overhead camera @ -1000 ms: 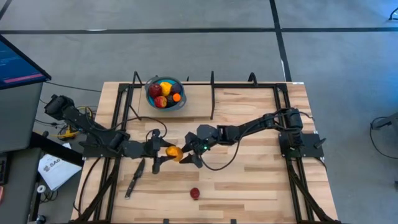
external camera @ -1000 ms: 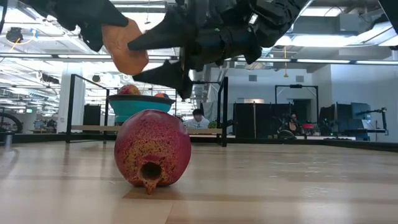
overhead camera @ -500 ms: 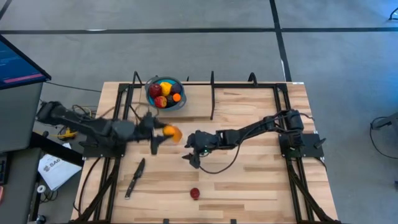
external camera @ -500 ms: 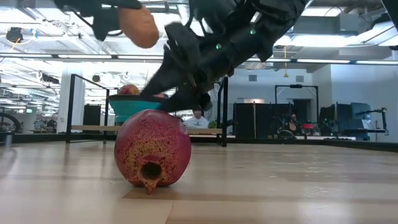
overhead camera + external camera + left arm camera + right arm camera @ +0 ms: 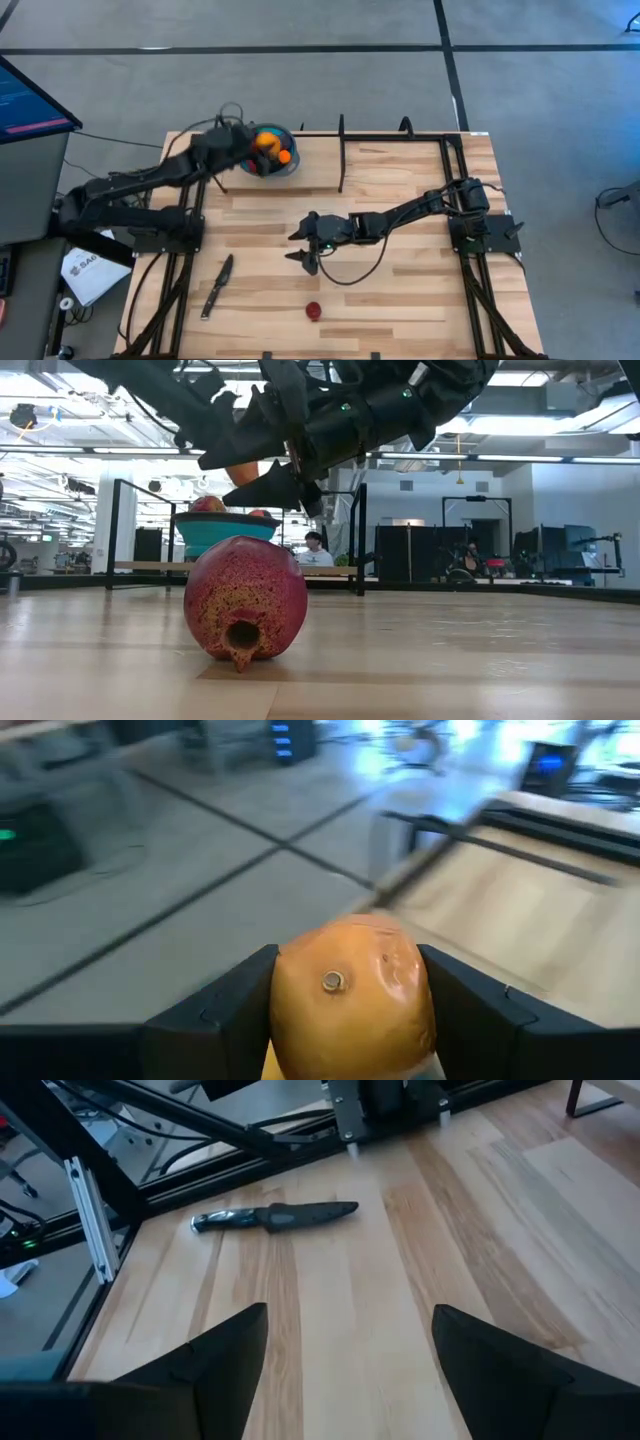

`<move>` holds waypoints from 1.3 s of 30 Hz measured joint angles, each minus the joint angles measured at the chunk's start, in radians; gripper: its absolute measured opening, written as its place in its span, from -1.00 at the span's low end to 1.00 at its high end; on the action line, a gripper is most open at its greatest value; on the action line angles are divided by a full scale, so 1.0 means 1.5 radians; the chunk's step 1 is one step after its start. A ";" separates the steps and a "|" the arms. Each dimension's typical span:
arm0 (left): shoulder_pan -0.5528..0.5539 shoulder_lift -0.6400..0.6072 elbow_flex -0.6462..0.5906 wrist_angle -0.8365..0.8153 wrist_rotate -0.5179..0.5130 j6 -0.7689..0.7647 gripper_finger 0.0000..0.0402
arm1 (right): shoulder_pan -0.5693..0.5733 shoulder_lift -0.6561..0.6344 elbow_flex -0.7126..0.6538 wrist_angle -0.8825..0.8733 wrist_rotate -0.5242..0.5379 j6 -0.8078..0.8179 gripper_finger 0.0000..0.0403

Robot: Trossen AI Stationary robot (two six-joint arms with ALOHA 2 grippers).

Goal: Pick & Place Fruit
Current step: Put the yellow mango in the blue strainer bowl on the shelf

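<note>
High view: I see the left arm stretched diagonally toward the upper left of the frame, its left gripper [image 5: 258,148] over the blue bowl [image 5: 283,170] and clamped on 1 orange fruit [image 5: 265,141]. In the left wrist view the 2 dark fingers [image 5: 225,1005] press either side of that orange fruit [image 5: 352,994]. The right arm reaches from the right edge to frame centre, bent low; its right gripper [image 5: 303,246] hangs with fingers spread and nothing between them, the knife [image 5: 276,1214] lying beyond. A red fruit [image 5: 313,311] rests alone at lower centre of the table [image 5: 400,290], near the low camera [image 5: 245,610].
</note>
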 joint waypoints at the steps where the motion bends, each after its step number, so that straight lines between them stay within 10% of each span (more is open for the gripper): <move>1: 0.024 0.007 0.006 0.004 -0.001 0.007 0.05 | 0.000 0.000 0.000 0.000 0.000 0.000 0.37; 9: 0.152 0.061 0.014 0.026 0.115 0.003 0.06 | -0.001 0.000 0.000 0.001 0.000 0.000 0.37; 29: 0.173 0.202 0.013 0.144 0.010 0.022 0.11 | 0.005 0.000 0.000 0.001 0.000 0.001 0.37; 39: 0.177 0.203 0.013 0.140 0.066 0.022 0.11 | 0.005 0.000 0.000 0.001 0.000 0.006 0.37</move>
